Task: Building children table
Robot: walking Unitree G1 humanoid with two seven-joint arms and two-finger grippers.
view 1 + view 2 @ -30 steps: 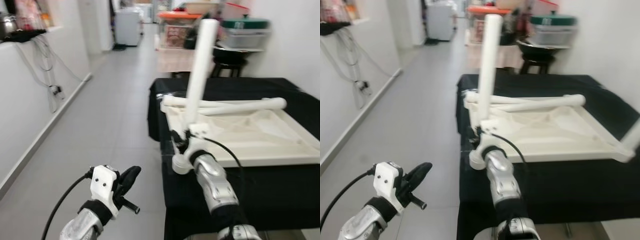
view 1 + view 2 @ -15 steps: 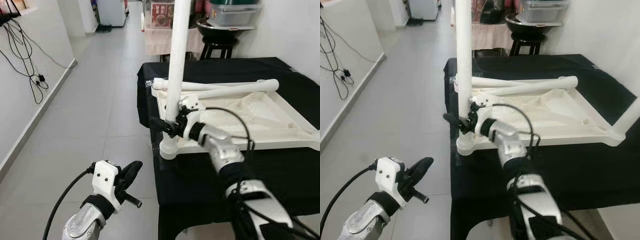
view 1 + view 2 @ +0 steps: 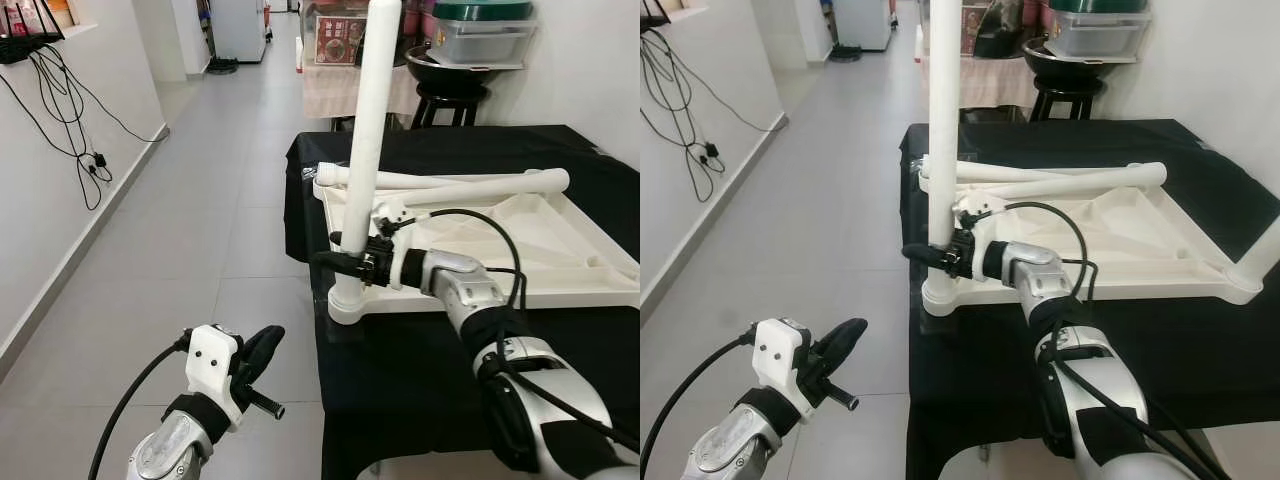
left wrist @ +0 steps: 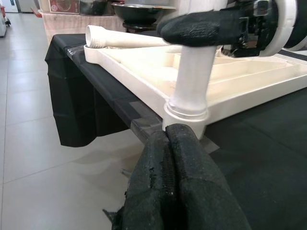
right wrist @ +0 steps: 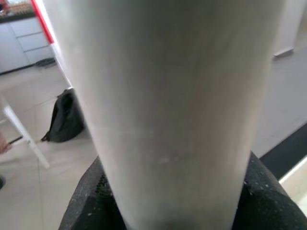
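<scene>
Right beside the black-draped tabletop [image 3: 440,360], a wide grey tiled floor [image 3: 180,230] runs open along the wall. Upside down on the cloth lies the white children's table [image 3: 520,250], its corner socket at the near left edge. An upright white leg [image 3: 362,150] stands in that socket, the right gripper [image 3: 345,262] jaws clamped around it. Two loose legs [image 3: 450,185] lie across the far side. Low over the floor, the left gripper [image 3: 255,355] has its jaws pressed together, empty.

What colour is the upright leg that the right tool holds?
The upright leg is plain white; the left eye view shows it best.
</scene>
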